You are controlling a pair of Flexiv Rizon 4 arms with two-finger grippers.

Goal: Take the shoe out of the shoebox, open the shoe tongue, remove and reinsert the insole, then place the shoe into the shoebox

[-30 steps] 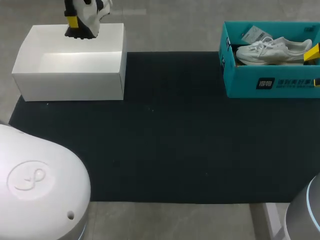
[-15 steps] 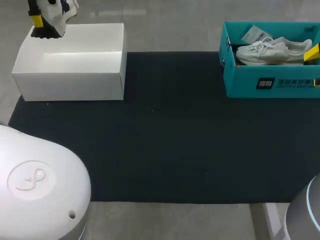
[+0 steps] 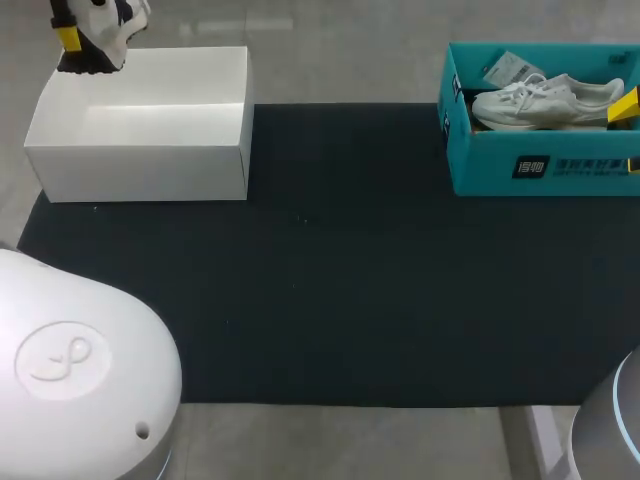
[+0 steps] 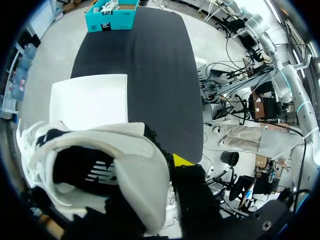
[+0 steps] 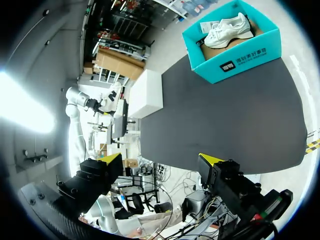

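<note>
Black-and-white shoe (image 3: 100,25): one. It hangs in the air over the far left corner of the white shoebox, outside the box.
White shoebox (image 3: 140,160): one. It stands open at the far left corner of the black mat (image 3: 330,290).
Left end effector (image 3: 78,48): mine, clamped on the black-and-white shoe. In the left wrist view I see one yellow fingertip (image 4: 182,160) just beside the shoe. The other is hidden behind it.
Right end effector (image 5: 160,160): mine, fingers spread wide apart, well away from the teal box ahead of it.
Teal box (image 3: 540,170): one, open, at the far right corner of the mat.
White shoe (image 3: 545,100): one, lying inside the teal box.
Count: two shoes, two boxes, two end effectors, one mat.
</note>
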